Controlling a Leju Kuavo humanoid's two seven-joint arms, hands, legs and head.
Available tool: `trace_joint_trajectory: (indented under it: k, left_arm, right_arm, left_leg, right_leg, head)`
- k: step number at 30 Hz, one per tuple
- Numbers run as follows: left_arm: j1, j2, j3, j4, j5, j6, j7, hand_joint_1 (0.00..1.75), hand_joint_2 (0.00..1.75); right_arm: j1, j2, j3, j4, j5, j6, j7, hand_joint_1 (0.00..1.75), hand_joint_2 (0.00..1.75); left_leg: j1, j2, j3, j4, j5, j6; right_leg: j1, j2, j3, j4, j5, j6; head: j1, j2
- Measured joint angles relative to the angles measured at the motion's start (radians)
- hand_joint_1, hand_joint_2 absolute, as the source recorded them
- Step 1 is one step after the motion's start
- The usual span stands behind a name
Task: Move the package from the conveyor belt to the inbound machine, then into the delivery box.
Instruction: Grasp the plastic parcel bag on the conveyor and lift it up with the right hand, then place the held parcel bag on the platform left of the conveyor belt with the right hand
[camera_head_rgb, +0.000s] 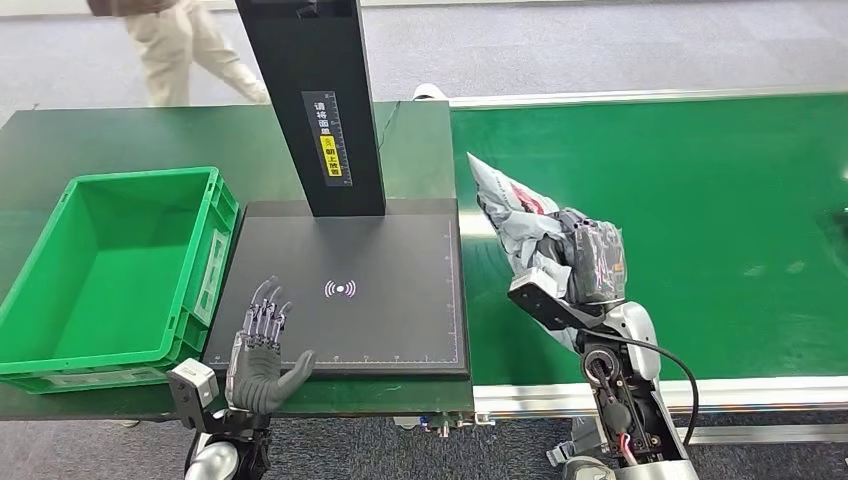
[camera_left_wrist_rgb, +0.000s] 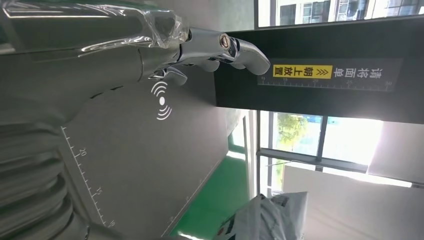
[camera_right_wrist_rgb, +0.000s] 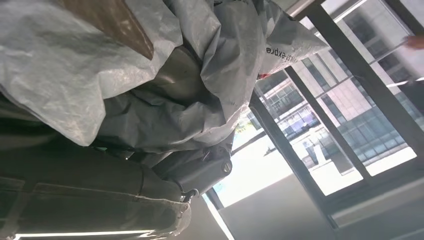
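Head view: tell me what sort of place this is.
Probably a parcel-sorting or logistics test station: a long green conveyor belt, a black scanning platform with a ruler-marked post, and an open green plastic crate beside it.

Even indoor light, head view sharp; windows (camera_right_wrist_rgb: 350, 100) blow out white behind both wrist views.

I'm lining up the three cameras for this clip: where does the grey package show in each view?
Head view: the grey package is right of centre, held up by the right hand at the belt's near edge.
Left wrist view: its end pokes in at the bottom edge.
Right wrist view: crumpled grey plastic fills the upper left.
Shared landmark: the black post's yellow label, in the head and left wrist views.
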Motion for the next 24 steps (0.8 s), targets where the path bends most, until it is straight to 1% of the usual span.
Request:
trace_joint_trajectory:
  k: [5,7,9,13,17,20,24]
  left_arm:
    - [-0.006,0.001,0.0,0.005,0.0,-0.011,-0.005,0.0,1.75]
    - [-0.013,0.001,-0.001,0.01,0.0,-0.016,-0.008,0.0,1.75]
    - [-0.022,0.002,-0.003,0.016,0.0,-0.019,-0.012,0.0,1.75]
    - [-0.036,0.003,-0.008,0.021,0.004,-0.019,-0.012,0.0,1.75]
    - [-0.041,0.007,-0.012,0.023,0.01,-0.019,-0.009,0.0,1.75]
    - [-0.049,0.007,-0.015,0.028,0.011,-0.018,-0.009,0.0,1.75]
    - [-0.059,0.007,-0.015,0.035,0.011,-0.017,-0.008,0.0,1.75]
  right_arm:
    - [0.003,0.0,0.03,-0.018,0.041,0.002,-0.039,1.75,1.75]
    - [-0.001,0.0,0.061,-0.016,0.078,0.012,-0.047,1.75,1.75]
    - [-0.018,-0.001,0.113,0.006,0.129,0.028,-0.041,1.75,1.75]
    - [-0.113,0.018,0.281,0.17,0.197,0.083,-0.023,1.75,1.75]
    - [-0.196,0.066,0.435,0.356,0.187,0.126,-0.06,1.75,1.75]
    - [-0.228,0.101,0.514,0.454,0.172,0.138,-0.091,1.75,1.75]
    - [-0.246,0.137,0.584,0.527,0.162,0.122,-0.102,1.75,1.75]
  left_leg:
    - [0.0,0.0,0.0,0.0,0.0,0.0]
    - [0.0,0.0,0.0,0.0,0.0,0.0]
    - [0.0,0.001,-0.001,-0.001,0.0,0.0]
    - [0.001,0.002,0.001,-0.001,0.0,0.0]
    - [0.001,0.001,0.001,-0.001,0.001,0.0]
    - [0.001,0.002,0.001,-0.001,0.0,-0.001]
    - [0.001,0.002,0.0,-0.001,0.0,-0.001]
  right_leg:
    - [0.0,0.0,0.0,0.0,0.0,0.0]
    - [0.0,0.0,0.0,0.0,0.0,0.0]
    - [0.0,0.0,0.0,0.0,0.0,0.0]
    - [0.001,0.002,0.0,0.001,0.0,0.0]
    - [0.001,0.002,0.0,0.001,0.0,0.0]
    - [0.002,0.002,0.0,0.001,0.0,0.0]
    - [0.002,0.002,0.0,0.001,0.0,0.0]
  head:
    - [0.0,0.0]
    - [0.0,0.0]
    - [0.0,0.0]
    - [0.0,0.0]
    - [0.0,0.0]
    - [0.0,0.0]
    - [0.0,0.0]
